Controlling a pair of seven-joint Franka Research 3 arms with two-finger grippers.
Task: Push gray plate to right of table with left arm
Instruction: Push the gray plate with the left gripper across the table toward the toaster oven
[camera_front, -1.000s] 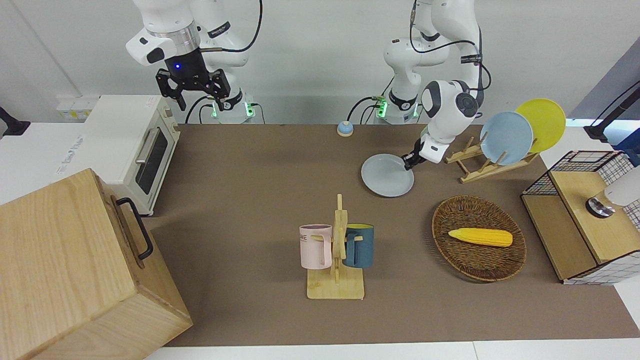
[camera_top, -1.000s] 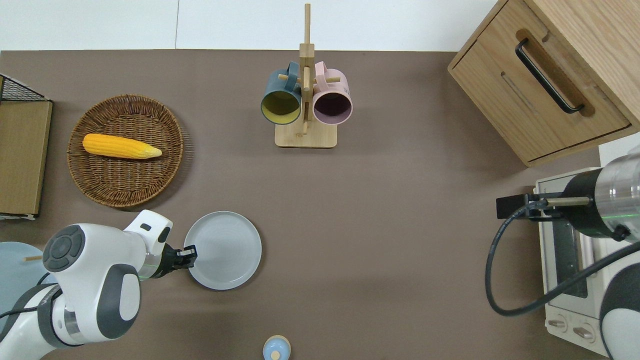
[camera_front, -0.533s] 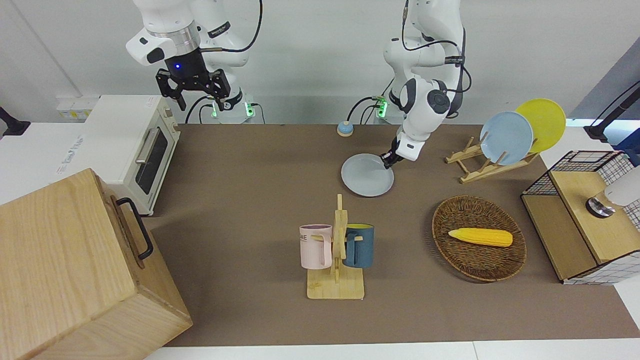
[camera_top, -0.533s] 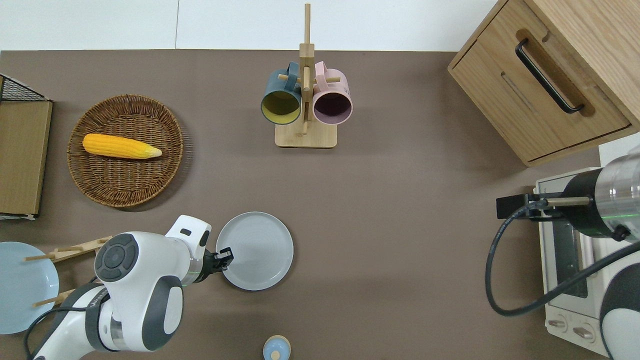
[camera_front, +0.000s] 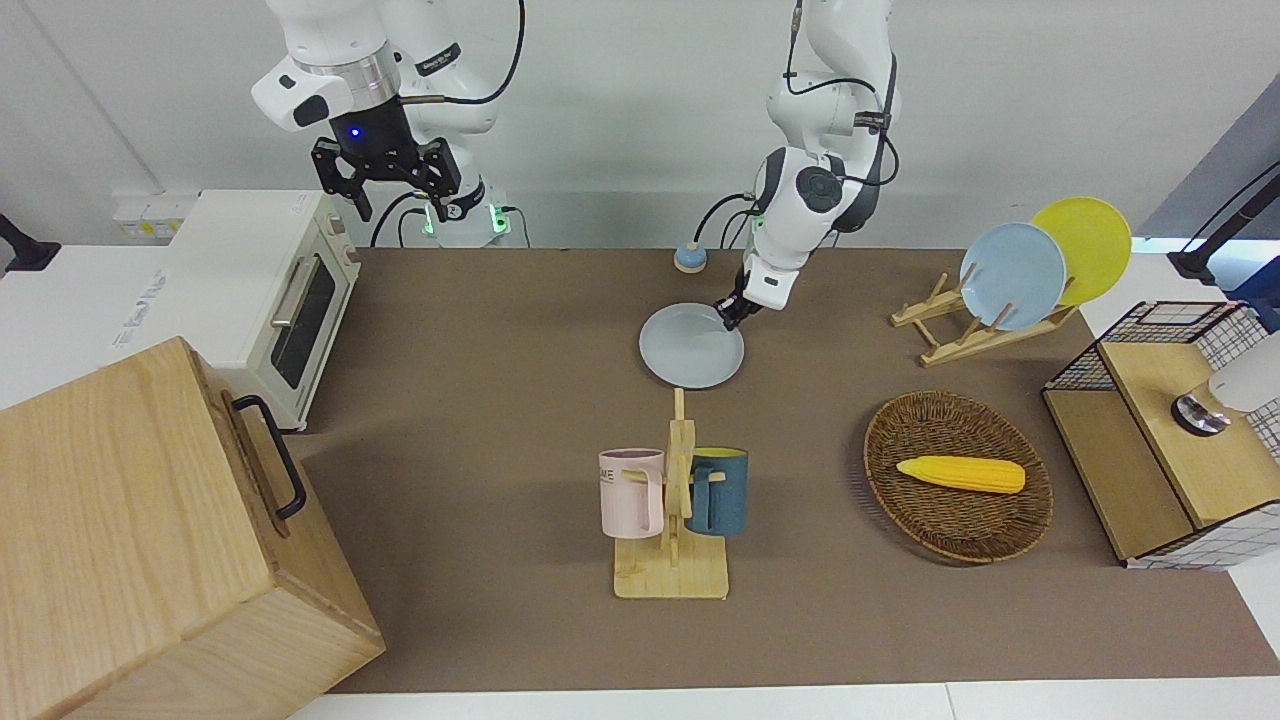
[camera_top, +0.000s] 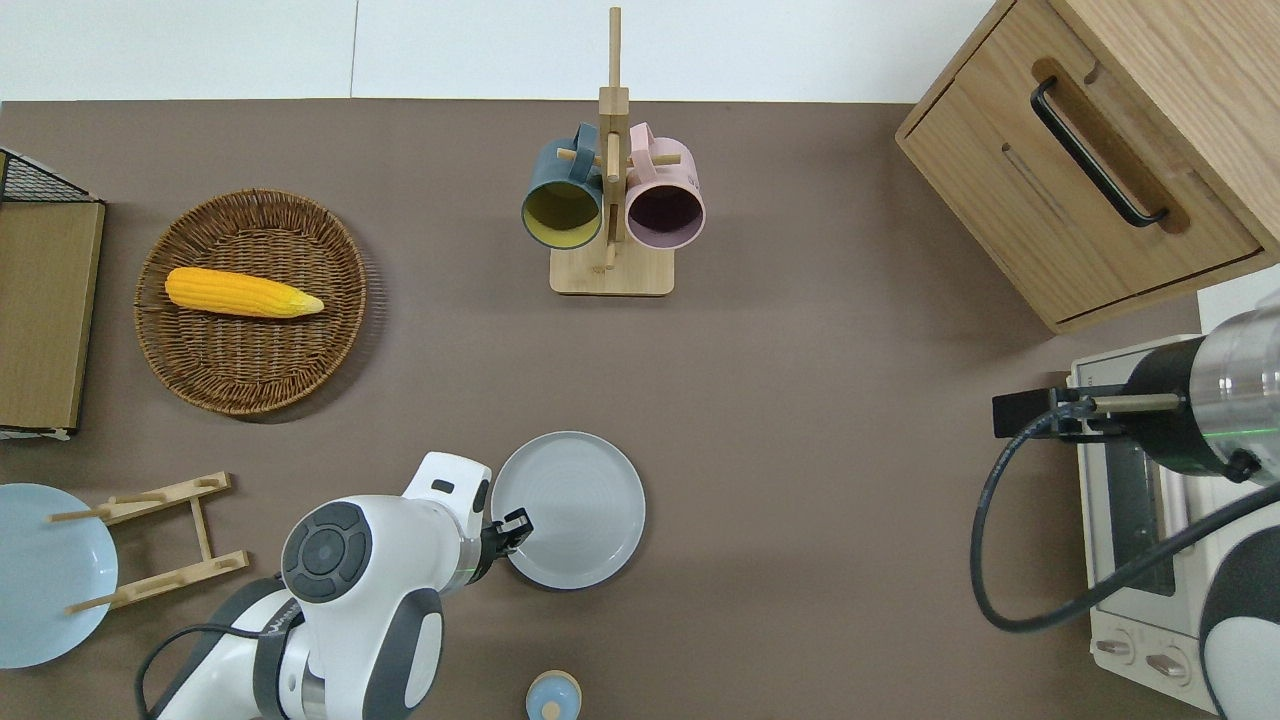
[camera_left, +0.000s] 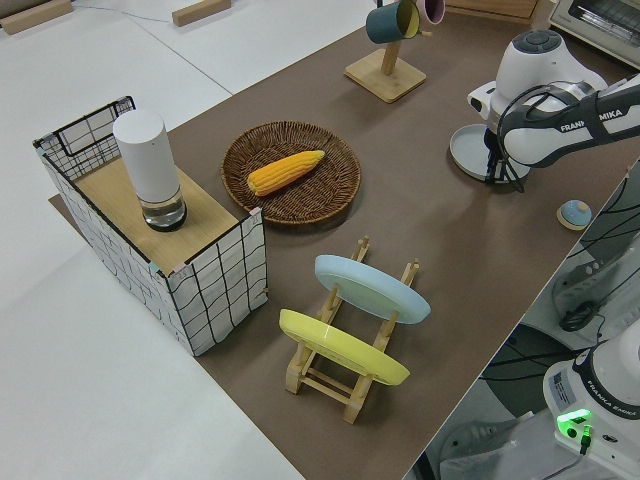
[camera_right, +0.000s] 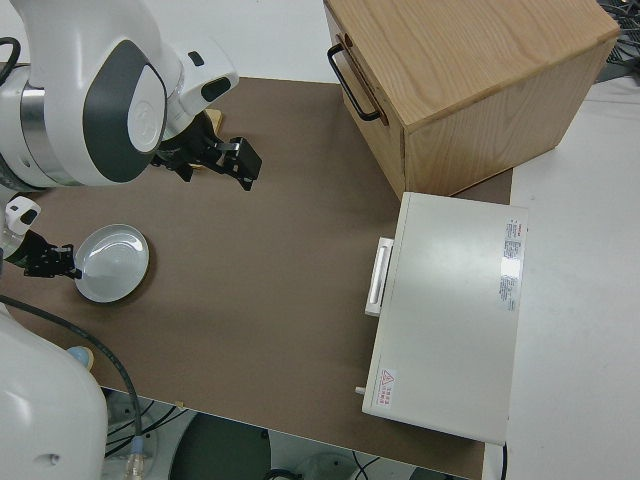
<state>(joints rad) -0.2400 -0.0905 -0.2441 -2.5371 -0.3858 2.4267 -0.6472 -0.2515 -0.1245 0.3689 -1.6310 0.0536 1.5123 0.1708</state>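
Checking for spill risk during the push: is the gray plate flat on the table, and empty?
Flat and empty. The gray plate lies level on the table, its bowl bare; the left gripper is at its rim.

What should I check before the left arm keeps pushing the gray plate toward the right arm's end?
1. Left pincer at the gray plate rim, on the left arm's side: ok.
2. Plate flat on the table: ok.
3. Bare table ahead toward the toaster oven: ok.
4. Mug rack off the path, farther from the robots: ok.
5. Right arm parked: ok.
6. Pincer fingers open or shut: cannot tell.
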